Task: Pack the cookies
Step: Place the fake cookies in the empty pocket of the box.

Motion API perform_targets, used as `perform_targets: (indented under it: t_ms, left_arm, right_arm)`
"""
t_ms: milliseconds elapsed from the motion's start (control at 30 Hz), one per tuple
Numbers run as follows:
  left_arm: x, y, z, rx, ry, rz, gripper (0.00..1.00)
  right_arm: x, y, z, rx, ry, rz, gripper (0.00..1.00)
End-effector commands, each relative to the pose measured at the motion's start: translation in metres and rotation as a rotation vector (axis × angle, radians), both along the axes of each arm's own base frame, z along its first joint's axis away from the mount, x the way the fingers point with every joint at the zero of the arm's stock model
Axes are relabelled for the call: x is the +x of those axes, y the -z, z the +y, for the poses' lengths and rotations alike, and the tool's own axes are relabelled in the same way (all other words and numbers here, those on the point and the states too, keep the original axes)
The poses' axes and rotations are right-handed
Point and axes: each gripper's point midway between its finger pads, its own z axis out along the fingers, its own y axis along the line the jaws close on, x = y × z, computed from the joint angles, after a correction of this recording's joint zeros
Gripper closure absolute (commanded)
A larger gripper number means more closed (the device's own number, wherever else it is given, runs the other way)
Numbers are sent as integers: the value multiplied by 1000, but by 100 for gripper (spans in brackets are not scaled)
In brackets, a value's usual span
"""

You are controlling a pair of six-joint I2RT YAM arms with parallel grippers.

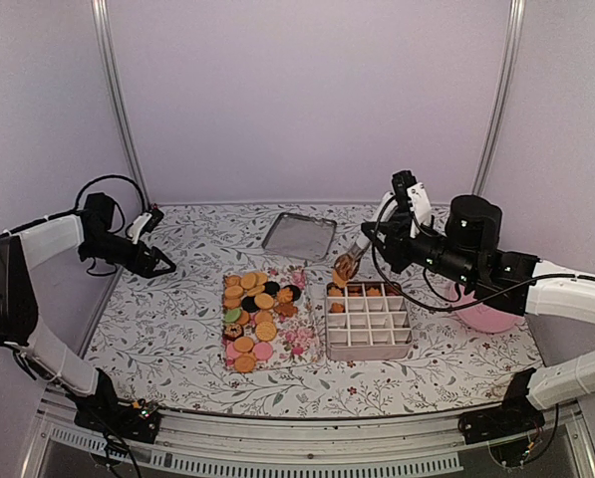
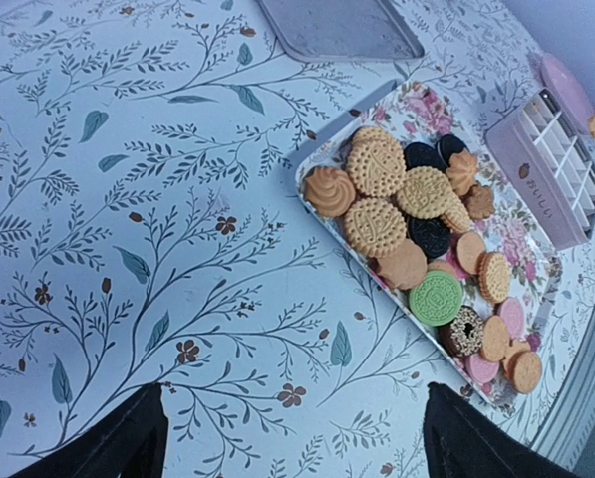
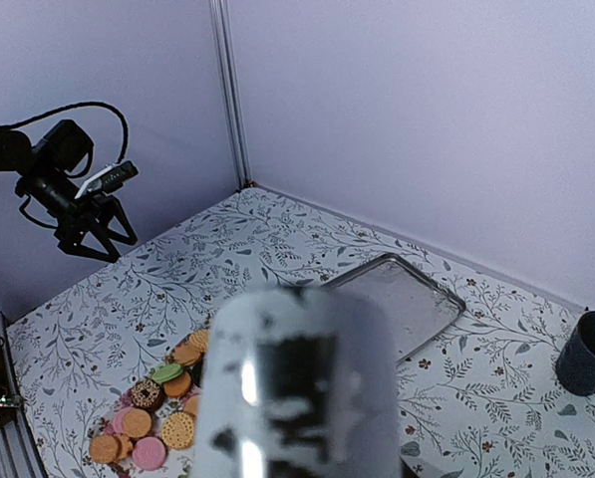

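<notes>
**Top external view**
- Right end effector (image 1: 345, 267), centre of frame: clamped on the pale handle of a serving tool that holds one round orange-golden cookie (image 1: 343, 270), which is poised over the upper-left corner of the white gridded compartment box (image 1: 369, 334).
- Risk, as judged: the cookie hangs close to the box's outer wall. A release slightly off could leave it straddling a divider or drop it onto the tabletop (image 1: 167, 329). Too hard a pinch might crack it.
- Loose cookies (image 1: 252, 314): heaped on the floral rectangular tray (image 1: 299, 344), just left of the box.
- Left end effector (image 1: 162, 267), left of frame: fingers apart, holding nothing, well apart from the tray.
- Surface: pale cloth printed with leaves and twigs.
- Room: plain lilac wall panels with metal corner posts.
- Also present: a silver metal tray (image 1: 299, 235) at upper centre, and a big pink plate (image 1: 481, 317) at right, partly behind the arm.

**Left wrist view**
- Dark fingers (image 2: 108, 448) sit in the bottom corners, spread wide.
- The cookies overlap one another, with a single green one (image 2: 436, 297) among them.
- Risk, as judged: lifting one may drag a neighbour over the tray rim.

**Right wrist view**
- A blurred pale cylinder (image 3: 297, 388) hides the fingers, so the grip cannot be told from here.
- The cookies lie at lower left.
- A dark blue mug (image 3: 586, 354) stands at the right edge.
</notes>
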Motion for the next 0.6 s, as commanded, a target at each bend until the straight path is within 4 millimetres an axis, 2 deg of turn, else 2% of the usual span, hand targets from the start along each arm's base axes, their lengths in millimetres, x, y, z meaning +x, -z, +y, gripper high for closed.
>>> perform_targets:
  t_ms: [0, 233, 567]
  left_arm:
    - [4, 0, 4, 33, 20, -36, 11]
    - [7, 15, 2, 26, 30, 7, 12]
    - [4, 15, -3, 0, 47, 4, 12]
  right_arm:
    - [4, 29, -15, -74, 52, 81, 100]
    - [13, 60, -13, -129, 57, 145, 100]
    - [20, 65, -20, -162, 85, 139, 100]
